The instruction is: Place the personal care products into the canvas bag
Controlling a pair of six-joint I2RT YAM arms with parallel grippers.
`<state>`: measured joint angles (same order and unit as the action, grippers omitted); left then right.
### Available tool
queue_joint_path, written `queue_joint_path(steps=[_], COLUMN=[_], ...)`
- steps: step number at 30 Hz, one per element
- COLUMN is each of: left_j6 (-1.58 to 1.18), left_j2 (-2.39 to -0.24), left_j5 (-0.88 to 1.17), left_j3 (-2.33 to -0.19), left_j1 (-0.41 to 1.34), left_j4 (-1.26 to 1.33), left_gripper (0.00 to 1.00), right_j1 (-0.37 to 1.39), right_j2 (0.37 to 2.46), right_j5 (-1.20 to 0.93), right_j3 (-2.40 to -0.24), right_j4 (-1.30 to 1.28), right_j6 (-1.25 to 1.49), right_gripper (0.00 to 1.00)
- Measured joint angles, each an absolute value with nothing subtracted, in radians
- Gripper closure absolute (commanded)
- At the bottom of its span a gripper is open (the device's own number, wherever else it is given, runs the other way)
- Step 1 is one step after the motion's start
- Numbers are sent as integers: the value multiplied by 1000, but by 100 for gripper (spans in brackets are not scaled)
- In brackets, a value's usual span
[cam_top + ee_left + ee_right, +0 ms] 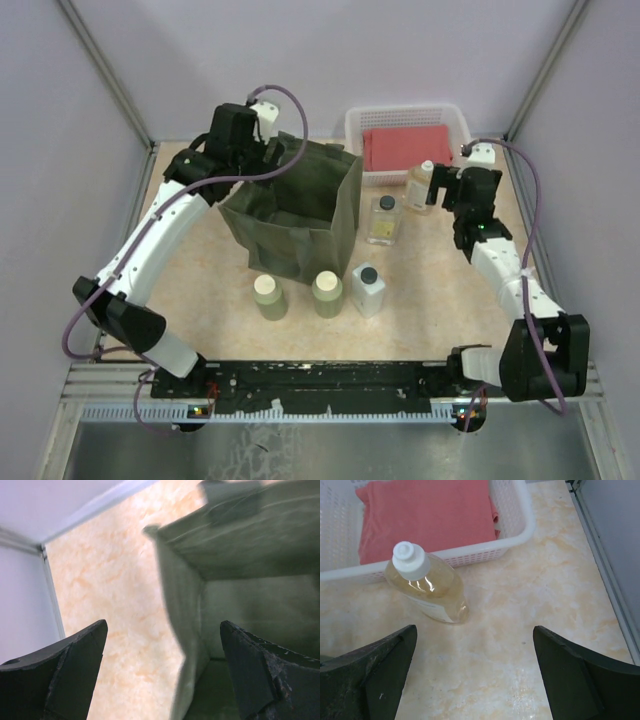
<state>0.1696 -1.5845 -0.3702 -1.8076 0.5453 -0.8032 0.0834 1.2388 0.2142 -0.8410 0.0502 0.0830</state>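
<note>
The olive-green canvas bag (300,205) stands upright and open at the table's middle. In front of it stand two round olive bottles with cream caps (270,297) (327,294) and a white square bottle with a black cap (368,290). A clear yellowish bottle with a black cap (382,220) stands right of the bag. Another with a white cap (421,187) (427,585) stands by the basket. My left gripper (258,165) (162,645) is open and straddles the bag's (240,545) far-left wall. My right gripper (442,188) (475,650) is open and empty, just short of the white-capped bottle.
A white lattice basket (455,122) (520,535) holding a folded red cloth (405,148) (425,515) sits at the back right, close behind the white-capped bottle. Grey walls and metal rails (605,560) bound the table.
</note>
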Motion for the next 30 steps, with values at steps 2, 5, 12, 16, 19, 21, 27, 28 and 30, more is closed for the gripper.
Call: queue_joint_path(steps=[2, 5, 12, 16, 19, 21, 27, 28, 30], left_j6=[163, 160, 157, 154, 152, 149, 146, 146, 145], left_j2=[-1570, -1547, -1528, -1514, -1502, -1493, -1464, -1460, -1454], left_j5=[-359, -329, -245, -183, -147, -130, -93, -91, -85], left_j3=[-1771, -1712, -1586, -1528, -1518, -1518, -1515, -1514, -1509], left_j1=[501, 440, 398, 384, 374, 373, 372, 371, 370], left_j4=[-807, -805, -750, -723, -713, -706, -689, -686, -681], left_gripper=[0, 0, 17, 36, 51, 61, 61, 61, 61], right_j1=[83, 84, 83, 84, 84, 84, 84, 84, 84], right_j2=[1239, 1238, 1277, 1388, 1472, 1528, 1652, 1668, 1693], right_j5=[209, 193, 155, 102, 67, 49, 32, 32, 32], right_j3=[-895, -951, -1082, -1194, -1231, -1244, -1252, -1252, -1252], right_j4=[-25, -124, -263, -269, -268, -270, -258, -247, -228], right_j6=[91, 109, 113, 97, 78, 60, -26, -43, -73], right_gripper=[1, 1, 1, 1, 1, 1, 1, 1, 1])
